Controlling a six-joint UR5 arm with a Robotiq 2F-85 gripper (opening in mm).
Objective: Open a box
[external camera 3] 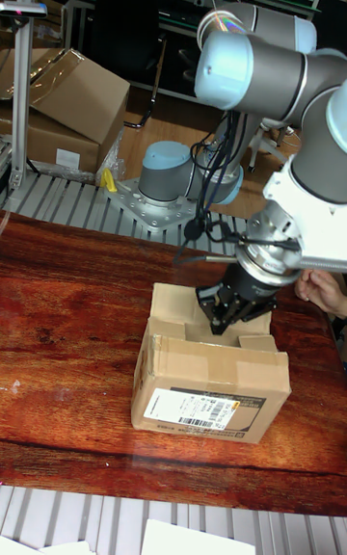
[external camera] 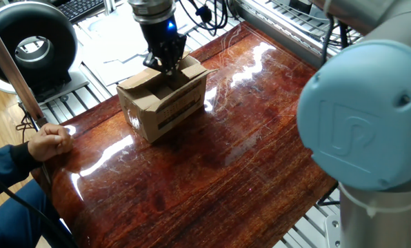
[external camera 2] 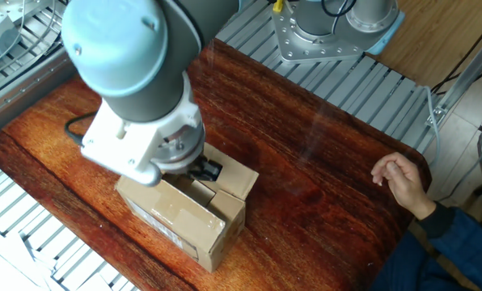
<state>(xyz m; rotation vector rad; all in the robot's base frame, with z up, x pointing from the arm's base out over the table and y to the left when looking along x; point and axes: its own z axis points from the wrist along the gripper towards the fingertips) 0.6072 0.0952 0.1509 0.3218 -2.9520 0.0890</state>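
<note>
The box (external camera 3: pixel 210 380) stood on the dark wooden desk (external camera: pixel 261 138), toward its far-left part in one fixed view, with its top partly undone: one long flap lay flat along the labelled side and the other long one was folded back, while the short end flaps still lay folded inward around a central gap. The hand (external camera 3: pixel 222 317) reached down into that gap from above, its tips low among the flaps; it was closed, not spread, but whether it was pinching a flap edge could not be told, since the wrist hid it in the other fixed view. To do this step well, it would probably pay to work one flap at a time, swinging it outward about its crease rather than pulling straight up, as the light carton could lift or slide on the glossy wood. A white sticker (external camera 3: pixel 198 409) with a barcode sat on the long side, its print too small to read.
</note>
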